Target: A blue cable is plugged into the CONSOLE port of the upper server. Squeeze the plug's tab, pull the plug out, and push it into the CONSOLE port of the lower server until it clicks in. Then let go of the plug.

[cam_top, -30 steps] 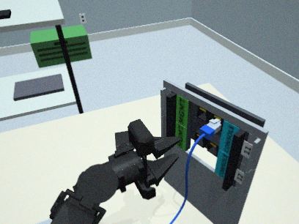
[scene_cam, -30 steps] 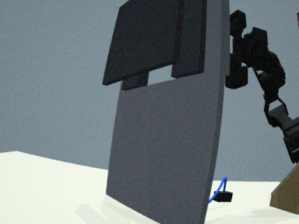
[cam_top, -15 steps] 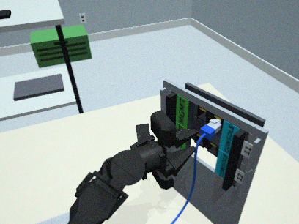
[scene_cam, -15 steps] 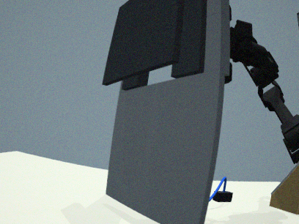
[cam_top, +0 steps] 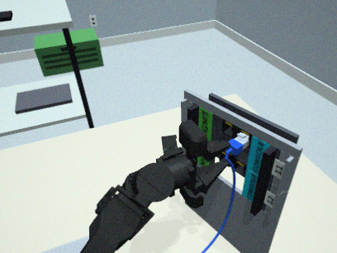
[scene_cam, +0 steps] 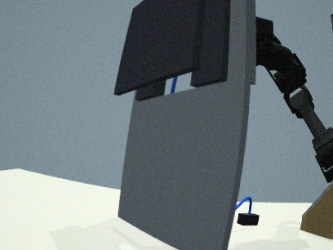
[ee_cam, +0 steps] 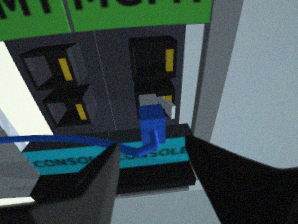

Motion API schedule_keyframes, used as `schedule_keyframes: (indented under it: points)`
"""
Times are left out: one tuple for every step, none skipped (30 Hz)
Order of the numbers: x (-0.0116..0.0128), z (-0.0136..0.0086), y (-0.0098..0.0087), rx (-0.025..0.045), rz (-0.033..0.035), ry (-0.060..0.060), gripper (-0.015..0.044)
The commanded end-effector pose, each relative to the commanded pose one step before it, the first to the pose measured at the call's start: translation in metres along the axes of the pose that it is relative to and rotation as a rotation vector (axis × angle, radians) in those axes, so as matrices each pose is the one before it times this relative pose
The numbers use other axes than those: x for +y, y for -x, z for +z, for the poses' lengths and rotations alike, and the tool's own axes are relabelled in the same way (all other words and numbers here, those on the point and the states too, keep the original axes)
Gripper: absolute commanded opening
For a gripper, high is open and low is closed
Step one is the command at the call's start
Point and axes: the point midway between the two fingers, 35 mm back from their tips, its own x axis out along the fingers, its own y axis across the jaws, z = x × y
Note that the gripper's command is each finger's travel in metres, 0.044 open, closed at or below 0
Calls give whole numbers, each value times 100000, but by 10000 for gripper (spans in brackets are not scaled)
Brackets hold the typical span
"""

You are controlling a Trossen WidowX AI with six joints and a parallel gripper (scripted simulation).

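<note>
The blue plug (cam_top: 236,146) (ee_cam: 152,120), with a pale clear front and tab, sits in the upper server's CONSOLE port, beside the teal CONSOLE label (cam_top: 258,150). Its blue cable (cam_top: 234,186) (ee_cam: 60,139) hangs down in front of the panel. The lower server's CONSOLE port (cam_top: 239,164) (ee_cam: 75,108) is empty. My gripper (cam_top: 229,150) (ee_cam: 152,144) is partly open, its fingertips close to the plug's rear end, one on each side in the wrist view. Nothing is gripped. In the exterior view the fingers are hidden behind the panel.
The grey rack panel (cam_top: 223,211) (scene_cam: 184,155) stands upright on the table. Green MGMT labels (cam_top: 205,124) (ee_cam: 140,20) face the CONSOLE labels across the ports. A black block (scene_cam: 248,219) at the cable's end lies on the table. A green box (cam_top: 70,54) is at the back left.
</note>
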Motion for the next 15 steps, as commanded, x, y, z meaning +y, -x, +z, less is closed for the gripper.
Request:
schedule_keyframes:
  points:
    - [-445, 224, -714, -361, -1209, -40, 239]
    - [-10, 36, -151, 6, -7, -3, 239]
    - [-9, 37, -151, 6, -7, -3, 239]
    - [-8, 37, -151, 6, -7, -3, 239]
    - [-7, 38, -152, 6, -7, -3, 239]
    - [-6, 38, -152, 7, -7, -3, 239]
    - [-4, 39, -152, 7, -7, -3, 239]
    - [-3, 39, -152, 7, -7, -3, 239]
    - [-2, 39, -153, 7, -7, -3, 239]
    - [-1, 40, -153, 7, -7, -3, 239]
    - [0, 40, -153, 7, -7, -3, 239]
    - [2, 41, -153, 7, -7, -3, 239]
    - [8, 29, -152, 7, -7, -2, 239]
    - [9, 29, -152, 7, -7, -2, 239]
    - [10, 30, -152, 7, -7, -2, 239]
